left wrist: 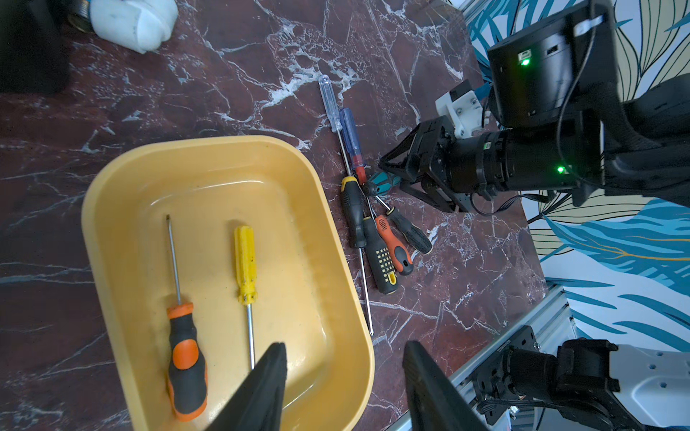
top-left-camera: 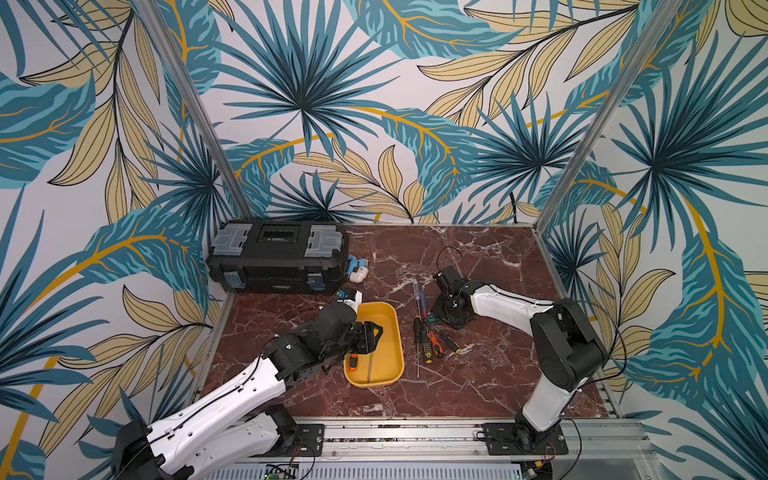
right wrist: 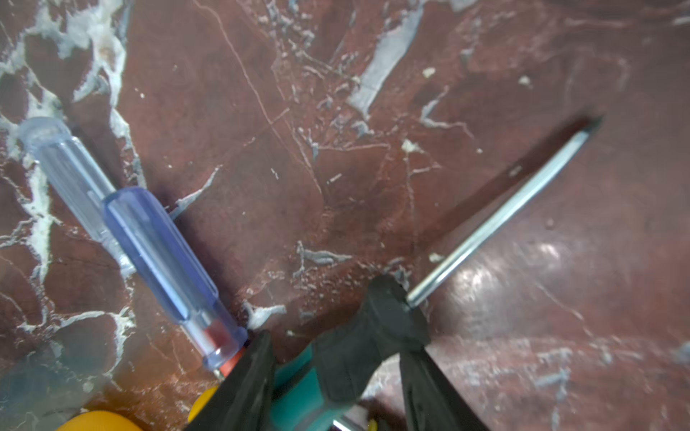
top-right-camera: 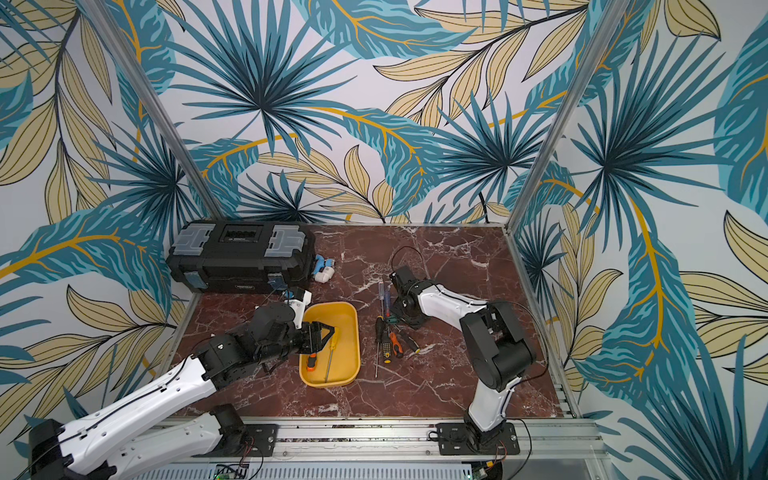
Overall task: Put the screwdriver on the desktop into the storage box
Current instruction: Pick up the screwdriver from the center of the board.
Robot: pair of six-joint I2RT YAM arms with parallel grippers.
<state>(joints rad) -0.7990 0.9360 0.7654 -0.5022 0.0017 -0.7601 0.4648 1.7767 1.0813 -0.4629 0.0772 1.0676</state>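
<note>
The yellow storage box (top-left-camera: 390, 324) (left wrist: 224, 179) lies on the dark marble desktop (top-left-camera: 478, 374). In it are an orange-and-black screwdriver (left wrist: 185, 358) and a yellow-handled one (left wrist: 245, 261). My left gripper (top-left-camera: 375, 332) (left wrist: 343, 373) hangs open over the box with nothing between its fingers. To the right of the box, several screwdrivers (top-left-camera: 428, 340) lie in a heap. My right gripper (right wrist: 336, 347) (top-left-camera: 436, 318) is down at the heap's far end. Its fingers are closing on both sides of a teal-and-black screwdriver handle (right wrist: 298, 388) (left wrist: 384, 183), which still lies on the desktop.
A black toolbox (top-left-camera: 276, 257) with grey latches stands at the back left, with white and blue fittings (top-left-camera: 358, 270) beside it. Two clear blue-handled screwdrivers (right wrist: 157, 253) lie just beside the right gripper. An aluminium rail (top-left-camera: 415, 432) runs along the front edge.
</note>
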